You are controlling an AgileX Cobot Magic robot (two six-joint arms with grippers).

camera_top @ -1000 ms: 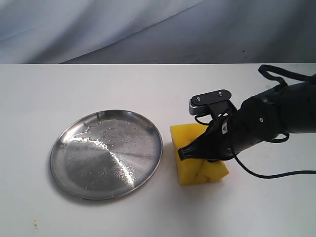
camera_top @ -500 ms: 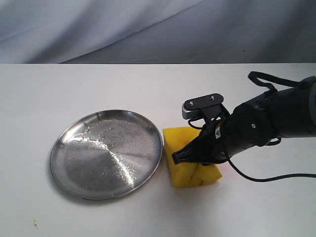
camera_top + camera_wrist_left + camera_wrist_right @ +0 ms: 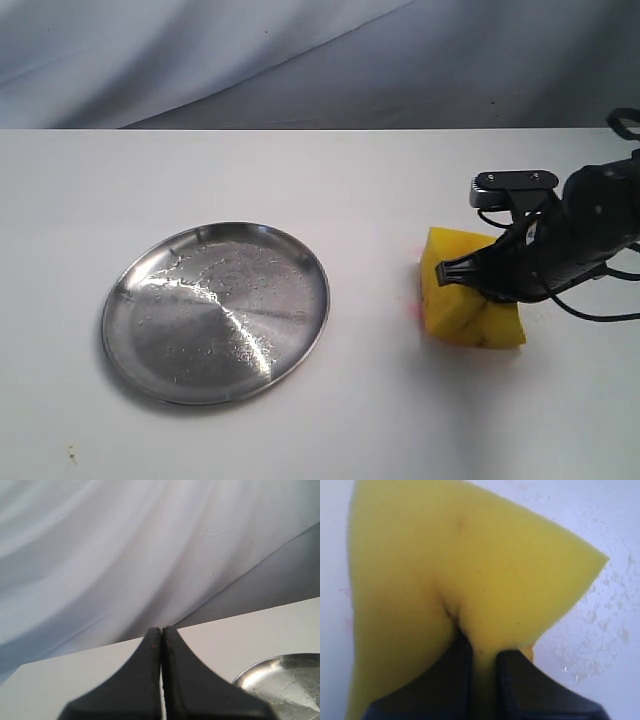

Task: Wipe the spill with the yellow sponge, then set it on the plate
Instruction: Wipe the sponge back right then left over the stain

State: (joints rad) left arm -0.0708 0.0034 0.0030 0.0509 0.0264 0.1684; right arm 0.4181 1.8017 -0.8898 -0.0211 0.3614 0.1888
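Table [image 3: 300, 430], white; a tiny dark speck [image 3: 70, 458] lies near its front left corner. The plate [image 3: 112, 300], round shiny metal with a scuffed face, sits on the left half of the table with nothing on it. To the right, well apart from the plate and a little further back, is the yellow sponge [image 3: 462, 310]. Its lower edge is down on the table and its body is creased and bulged up around the grip. The right claw [image 3: 447, 273] reaches in from the right edge. Its two black fingers are nearly together and pinch a fold of the sponge. The right wrist view confirms this: the fingers [image 3: 512, 685] are squeezed into the foam with only a thin ridge of yellow between them. The spill [image 3: 418, 306] shows only as a faint pink smear on the table just beside the sponge's left edge; its outline is too pale to trace. In the right wrist view, clear droplets [image 3: 592, 650] bead on the table close by the sponge. The left claw [image 3: 161, 642] is not seen in the exterior view. In its own view the fingers are pressed flat against each other with nothing between them, raised clear of the table, with the rim of the plate beyond them. Past the table's back edge hangs a grey-white draped cloth [image 3: 250, 60].
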